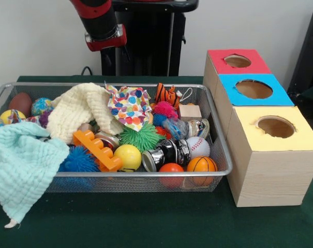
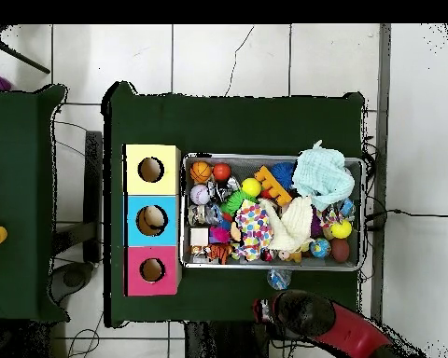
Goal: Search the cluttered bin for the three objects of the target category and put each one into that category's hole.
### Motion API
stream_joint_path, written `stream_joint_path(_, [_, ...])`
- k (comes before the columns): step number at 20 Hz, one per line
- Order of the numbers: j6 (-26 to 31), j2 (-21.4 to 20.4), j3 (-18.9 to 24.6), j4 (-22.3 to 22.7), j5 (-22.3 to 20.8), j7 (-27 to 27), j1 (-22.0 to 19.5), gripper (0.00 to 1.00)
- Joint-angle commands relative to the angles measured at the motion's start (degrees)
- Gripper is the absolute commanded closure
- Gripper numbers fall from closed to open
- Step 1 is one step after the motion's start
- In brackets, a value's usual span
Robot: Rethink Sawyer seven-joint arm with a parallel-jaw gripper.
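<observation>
Green cloth covers the table (image 1: 146,227). Above the bin's far side hangs the red and black arm (image 1: 100,23); its claw does not show clearly, so whether it is apart or together cannot be told. Below lies the wire bin (image 1: 218,155), crowded with balls, cloths, cans and a basketball (image 1: 202,165) at its near corner. Just beside the bin stand three boxes (image 1: 272,170) with holes: red, blue, yellow.

A dark green table (image 1: 146,222) carries a wire mesh bin (image 1: 146,182). Just beside the bin stand three wooden boxes in a touching row, topped yellow (image 1: 272,150), blue (image 1: 254,89) and red (image 1: 238,62).
</observation>
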Motion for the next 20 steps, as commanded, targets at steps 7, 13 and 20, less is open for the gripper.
stream_joint_path(7, [3.2, 0.9, 6.3, -11.5, 1.5, 3.5, -0.1, 0.00])
stream_joint_path(13, [4.7, 1.4, 7.0, -13.6, 1.0, 2.4, -0.1, 0.00])
stream_joint_path(20, [5.5, 2.4, 7.8, -15.1, 0.7, 1.7, -0.2, 0.00])
